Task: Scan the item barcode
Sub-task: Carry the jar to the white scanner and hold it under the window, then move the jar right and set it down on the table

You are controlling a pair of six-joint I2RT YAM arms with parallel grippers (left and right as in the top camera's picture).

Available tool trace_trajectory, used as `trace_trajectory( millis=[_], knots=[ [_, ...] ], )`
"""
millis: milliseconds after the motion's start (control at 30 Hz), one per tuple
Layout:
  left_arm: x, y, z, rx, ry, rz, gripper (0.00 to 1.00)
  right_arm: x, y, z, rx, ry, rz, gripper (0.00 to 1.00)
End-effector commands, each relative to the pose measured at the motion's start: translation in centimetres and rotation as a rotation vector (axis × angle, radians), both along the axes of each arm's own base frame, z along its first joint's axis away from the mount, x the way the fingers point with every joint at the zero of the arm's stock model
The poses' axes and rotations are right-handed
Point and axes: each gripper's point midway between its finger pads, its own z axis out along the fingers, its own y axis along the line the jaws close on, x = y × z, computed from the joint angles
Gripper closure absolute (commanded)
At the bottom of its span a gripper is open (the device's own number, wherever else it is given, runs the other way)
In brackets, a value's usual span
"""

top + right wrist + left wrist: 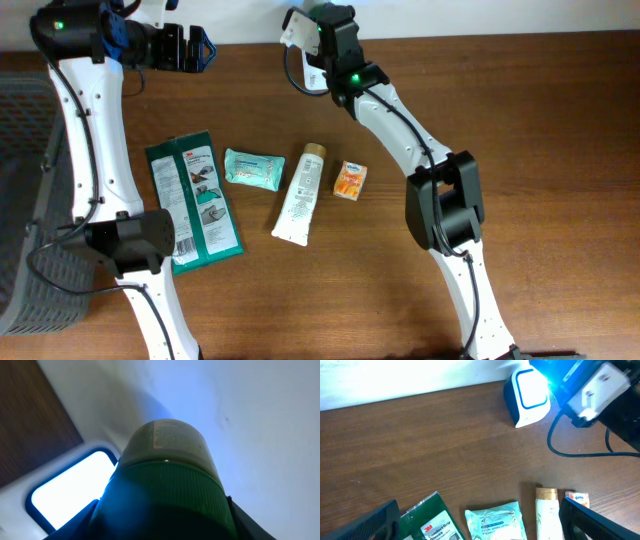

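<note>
My right gripper [165, 522] is shut on the item, a bottle [167, 445] with a green ribbed cap and an olive labelled body. The bottle is held close in front of the scanner [65, 487], whose window glows bright blue-white. The left wrist view shows the white scanner [527, 395] standing by the back wall, with the right gripper [585, 385] just to its right, lit blue. From overhead, the right gripper [318, 40] [293, 30] is at the table's back edge beside the scanner. My left gripper [198, 48] hangs open and empty at the back left.
A row of items lies mid-table: a green 3M gloves pack [193, 200], a teal wipes packet [254, 168], a white tube [301, 192] and a small orange box [350, 180]. A grey basket [30, 200] stands at the left edge. A black cable [580, 452] runs from the right gripper's wrist camera.
</note>
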Motion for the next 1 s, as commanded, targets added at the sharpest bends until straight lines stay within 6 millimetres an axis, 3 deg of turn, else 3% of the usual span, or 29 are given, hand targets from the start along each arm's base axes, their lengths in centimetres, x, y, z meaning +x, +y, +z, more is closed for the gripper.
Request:
trace_trajectory(
  millis=[0,433,567,733,967],
  knots=[
    [-0.2,-0.1,0.8,0.002,-0.022,-0.017,0.01,0.8,-1.9,1.8,-0.132,-0.067,-0.036,0.60],
    [-0.2,-0.1,0.8,0.002,-0.022,-0.017,0.01,1.0,-2.4,1.8,-0.131,-0.066,-0.040,0.59],
    [-0.2,-0.1,0.8,0.002,-0.022,-0.017,0.01,0.8,-2.4,2.7,-0.126,-0.073,-0.040,0.59],
    [-0.2,-0.1,0.8,0.002,-0.022,-0.017,0.01,-0.4,-2.1,5.9,-0.045,-0.065,-0.027,0.59],
    [-0.2,-0.1,0.8,0.002,-0.022,-0.017,0.01,-3.9,-2.8,14.7,0.173,-0.086,-0.064,0.58]
  ],
)
